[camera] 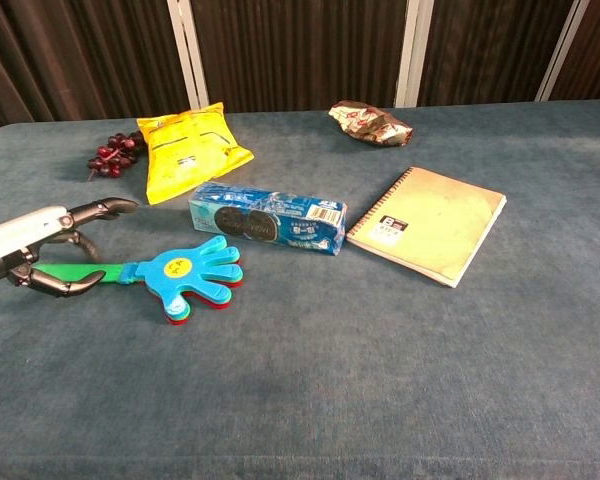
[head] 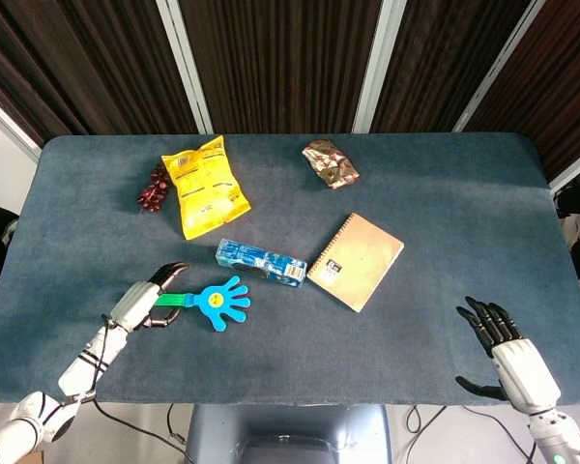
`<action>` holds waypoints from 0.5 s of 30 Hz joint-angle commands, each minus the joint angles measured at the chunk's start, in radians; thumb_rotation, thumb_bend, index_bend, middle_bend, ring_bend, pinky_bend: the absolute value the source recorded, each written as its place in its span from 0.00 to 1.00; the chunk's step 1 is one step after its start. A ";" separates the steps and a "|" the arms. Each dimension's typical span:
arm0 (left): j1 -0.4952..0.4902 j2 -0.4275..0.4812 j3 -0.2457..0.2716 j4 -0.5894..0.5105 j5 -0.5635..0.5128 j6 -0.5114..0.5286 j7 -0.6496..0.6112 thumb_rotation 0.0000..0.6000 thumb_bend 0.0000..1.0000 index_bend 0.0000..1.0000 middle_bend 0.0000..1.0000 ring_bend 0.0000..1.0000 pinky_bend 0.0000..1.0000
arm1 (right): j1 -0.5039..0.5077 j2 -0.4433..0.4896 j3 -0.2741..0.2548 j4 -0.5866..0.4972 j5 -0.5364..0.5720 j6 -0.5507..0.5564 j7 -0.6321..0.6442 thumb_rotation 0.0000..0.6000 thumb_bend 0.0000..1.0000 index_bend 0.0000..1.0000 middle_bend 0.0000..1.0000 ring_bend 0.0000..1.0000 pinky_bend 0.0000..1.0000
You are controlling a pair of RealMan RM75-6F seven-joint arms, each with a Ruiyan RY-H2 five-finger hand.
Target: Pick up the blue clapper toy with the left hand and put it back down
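No print could be read with certainty. The notebook (camera: 430,222), well to the right of the left hand (camera: 42,248), bore a small black label whose characters were too small. The blue biscuit pack (camera: 268,218) carried white lettering, blurred beyond reading.

A lab-like test room — dark slatted wall panels (head: 280,63), blue-covered table (head: 445,222).

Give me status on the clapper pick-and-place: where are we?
Nearly finished. Done: the blue clapper toy lies flat on the table, in front of the cookie pack. In hand: nothing; the left hand has its fingers spread around the green handle without closing on it. Left: pull that hand clear. The right hand rests open at the table's near edge.
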 commanded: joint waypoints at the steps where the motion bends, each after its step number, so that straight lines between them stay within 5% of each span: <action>1: 0.011 0.054 0.006 -0.100 0.004 0.017 0.064 1.00 0.43 0.00 0.00 0.00 0.01 | -0.001 0.001 0.000 -0.001 0.000 0.001 -0.001 1.00 0.21 0.00 0.00 0.00 0.00; 8: 0.076 0.174 0.005 -0.330 0.031 0.182 0.192 1.00 0.42 0.00 0.00 0.00 0.00 | -0.002 0.002 -0.003 -0.003 -0.007 0.005 0.001 1.00 0.21 0.00 0.00 0.00 0.00; 15: 0.270 0.314 0.059 -0.470 0.038 0.403 0.540 1.00 0.42 0.00 0.00 0.00 0.00 | -0.001 0.001 0.002 0.000 0.013 -0.009 -0.012 1.00 0.21 0.00 0.00 0.00 0.00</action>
